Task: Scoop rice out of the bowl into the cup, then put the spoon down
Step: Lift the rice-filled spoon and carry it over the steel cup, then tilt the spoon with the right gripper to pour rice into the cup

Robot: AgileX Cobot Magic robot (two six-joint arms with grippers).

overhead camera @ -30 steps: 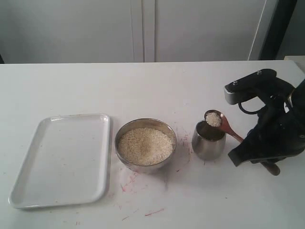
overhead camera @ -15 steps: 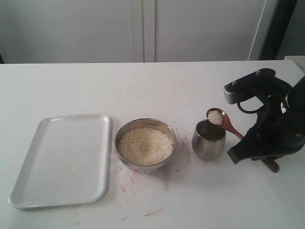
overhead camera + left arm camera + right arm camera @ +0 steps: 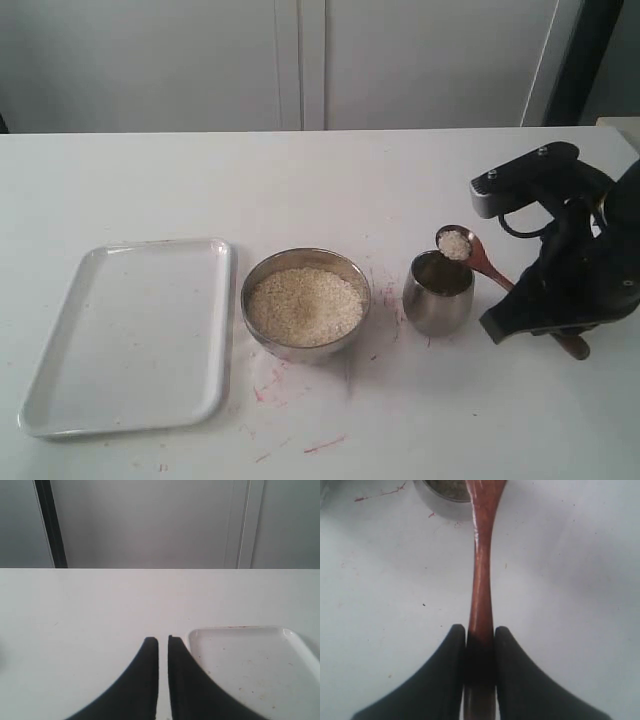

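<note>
The steel bowl [image 3: 306,346] stands mid-table, heaped with off-white rice [image 3: 305,305]. To its right stands the small steel cup [image 3: 437,294]. The reddish-brown wooden spoon [image 3: 480,262] hangs level over the cup's far right rim, its scoop holding a small heap of rice [image 3: 454,244]. My right gripper [image 3: 480,630] is shut on the spoon's handle [image 3: 481,585], and the cup's rim [image 3: 440,495] shows beyond it. In the exterior view that gripper [image 3: 560,300] sits right of the cup. My left gripper [image 3: 163,640] is shut on nothing, above the table beside the tray.
A white rectangular tray [image 3: 130,330] lies left of the bowl; its corner [image 3: 240,660] appears in the left wrist view. Red marks [image 3: 290,385] stain the tabletop around the bowl and cup. A grey wall runs behind the table.
The spoon's scoop with its rice has crept slightly right and up over the cup's rim. The right gripper shifted a little with it. The left gripper's earlier position is not shown.
</note>
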